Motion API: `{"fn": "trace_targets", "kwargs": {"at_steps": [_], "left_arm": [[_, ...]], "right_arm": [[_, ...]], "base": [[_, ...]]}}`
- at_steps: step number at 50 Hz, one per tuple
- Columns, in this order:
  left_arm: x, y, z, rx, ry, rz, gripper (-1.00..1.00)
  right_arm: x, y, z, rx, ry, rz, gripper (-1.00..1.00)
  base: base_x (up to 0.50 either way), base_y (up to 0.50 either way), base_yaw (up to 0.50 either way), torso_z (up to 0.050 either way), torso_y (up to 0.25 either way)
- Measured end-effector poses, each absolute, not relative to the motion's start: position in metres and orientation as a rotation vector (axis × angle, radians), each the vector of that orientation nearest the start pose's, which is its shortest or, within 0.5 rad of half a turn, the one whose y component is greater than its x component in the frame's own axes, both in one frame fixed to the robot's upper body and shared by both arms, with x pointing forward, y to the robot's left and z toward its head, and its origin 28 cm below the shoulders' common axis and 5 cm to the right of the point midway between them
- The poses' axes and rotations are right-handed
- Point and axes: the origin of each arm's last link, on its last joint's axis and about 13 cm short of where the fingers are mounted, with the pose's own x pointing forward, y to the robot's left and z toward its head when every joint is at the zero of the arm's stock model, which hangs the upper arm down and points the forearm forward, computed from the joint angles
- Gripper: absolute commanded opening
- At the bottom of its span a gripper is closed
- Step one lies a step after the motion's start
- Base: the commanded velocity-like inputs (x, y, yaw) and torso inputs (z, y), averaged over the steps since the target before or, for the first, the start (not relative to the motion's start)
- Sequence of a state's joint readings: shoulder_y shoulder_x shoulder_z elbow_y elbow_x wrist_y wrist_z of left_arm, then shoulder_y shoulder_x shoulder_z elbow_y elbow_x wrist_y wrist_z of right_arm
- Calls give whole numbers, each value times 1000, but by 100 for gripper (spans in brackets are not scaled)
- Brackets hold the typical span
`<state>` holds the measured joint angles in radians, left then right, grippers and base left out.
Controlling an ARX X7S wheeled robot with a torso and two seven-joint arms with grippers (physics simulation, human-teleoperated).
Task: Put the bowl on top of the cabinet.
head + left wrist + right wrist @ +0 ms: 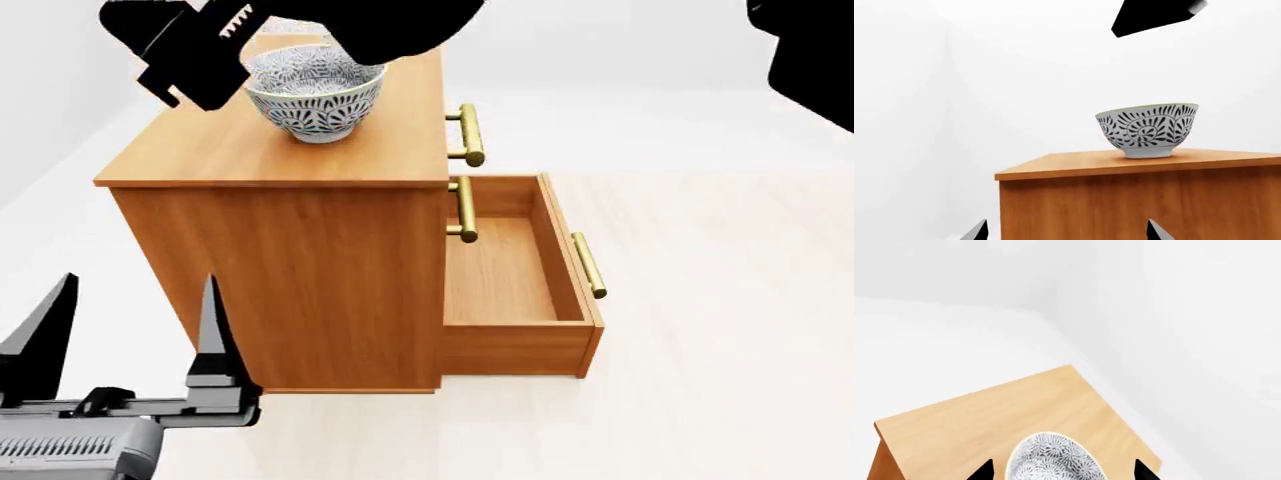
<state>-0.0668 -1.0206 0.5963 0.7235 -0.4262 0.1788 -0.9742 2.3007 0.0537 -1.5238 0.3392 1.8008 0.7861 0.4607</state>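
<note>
The right jaws (1062,471) stand apart above the bowl (1054,460), not gripping it. The left jaws (130,335) also stand apart, low beside the cabinet (294,250), well clear of the bowl. The bowl sits upright on the cabinet's flat top. Only the head view shows an open drawer (514,290) with brass handles (467,135). White walls, pale floor (721,400).

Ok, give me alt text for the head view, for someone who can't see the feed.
A small patterned bowl sits upright on the flat top of a brown wooden cabinet, with a dark arm partly hiding the top behind it. The lowest drawer is pulled open and looks empty. The left gripper hangs open low beside the cabinet, apart from it.
</note>
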Motion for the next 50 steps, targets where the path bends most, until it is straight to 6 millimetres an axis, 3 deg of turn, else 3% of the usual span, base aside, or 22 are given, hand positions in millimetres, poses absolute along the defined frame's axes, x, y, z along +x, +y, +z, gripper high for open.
{"fn": "trace_targets", "kwargs": {"at_steps": [13, 26, 38, 50], "left_arm": [[148, 241, 141, 79, -450, 37, 100], [144, 241, 138, 80, -451, 36, 100], [154, 238, 200, 63, -463, 60, 100], [149, 235, 218, 70, -456, 46, 100]], "right_arm": [[254, 29, 464, -563, -53, 532, 100], [247, 3, 476, -511, -99, 488, 100], [240, -24, 480, -462, -137, 441, 100], [234, -53, 480, -409, -163, 378, 100]], "base": [[0, 0, 0, 0, 0], [0, 0, 0, 0, 0], [0, 0, 0, 0, 0], [0, 0, 0, 0, 0]]}}
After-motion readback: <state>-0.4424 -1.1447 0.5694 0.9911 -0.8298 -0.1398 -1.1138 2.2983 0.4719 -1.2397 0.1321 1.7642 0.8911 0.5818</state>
